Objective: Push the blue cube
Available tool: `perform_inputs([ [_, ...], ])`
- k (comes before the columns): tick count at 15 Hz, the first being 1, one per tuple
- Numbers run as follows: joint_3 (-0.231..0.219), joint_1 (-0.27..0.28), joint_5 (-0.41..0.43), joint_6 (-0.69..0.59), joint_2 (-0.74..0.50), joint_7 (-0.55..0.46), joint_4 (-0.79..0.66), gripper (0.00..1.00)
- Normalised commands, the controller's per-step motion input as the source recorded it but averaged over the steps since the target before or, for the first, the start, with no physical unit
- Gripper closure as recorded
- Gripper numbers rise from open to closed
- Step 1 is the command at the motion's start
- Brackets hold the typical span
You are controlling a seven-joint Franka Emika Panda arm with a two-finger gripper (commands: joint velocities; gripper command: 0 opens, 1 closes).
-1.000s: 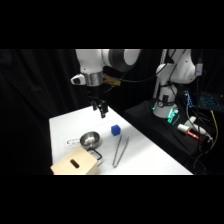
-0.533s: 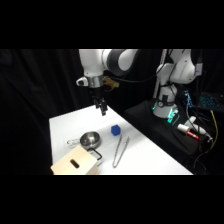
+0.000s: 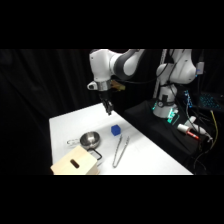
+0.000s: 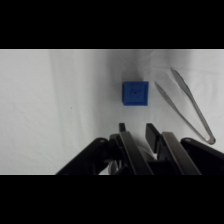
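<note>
The blue cube [image 3: 116,130] rests on the white table [image 3: 70,125], right of the metal bowl [image 3: 90,140]. My gripper [image 3: 107,108] hangs in the air above and behind the cube, not touching it. From the wrist, the blue cube [image 4: 135,93] lies just ahead of my gripper [image 4: 137,129], with bare table between them. The two fingers stand apart, open, with nothing held.
Metal tongs [image 3: 120,150] lie right of the bowl and in front of the cube, and show as tongs [image 4: 186,102] beside the cube from the wrist. A tan wooden box [image 3: 75,163] sits at the table's near left corner. Electronics and cables [image 3: 190,127] lie beyond the right edge.
The gripper has drifted slightly to the right and a little lower, staying above the table. The cube, bowl and tongs have not moved.
</note>
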Motion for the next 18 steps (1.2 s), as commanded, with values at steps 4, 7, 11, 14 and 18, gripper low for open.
perform_inputs([
  [4, 0.026, 0.025, 0.126, 0.36, -0.16, -0.11, -0.29, 0.99],
  [7, 0.011, 0.013, 0.08, 0.34, -0.05, -0.1, -0.27, 0.97],
  [11, 0.002, -0.011, 0.141, 0.33, 0.04, -0.15, -0.25, 0.95],
  [14, 0.037, -0.049, 0.315, 0.44, 0.18, -0.31, -0.14, 0.96],
  [18, 0.132, -0.118, 0.312, 0.48, 0.34, -0.34, 0.03, 0.94],
])
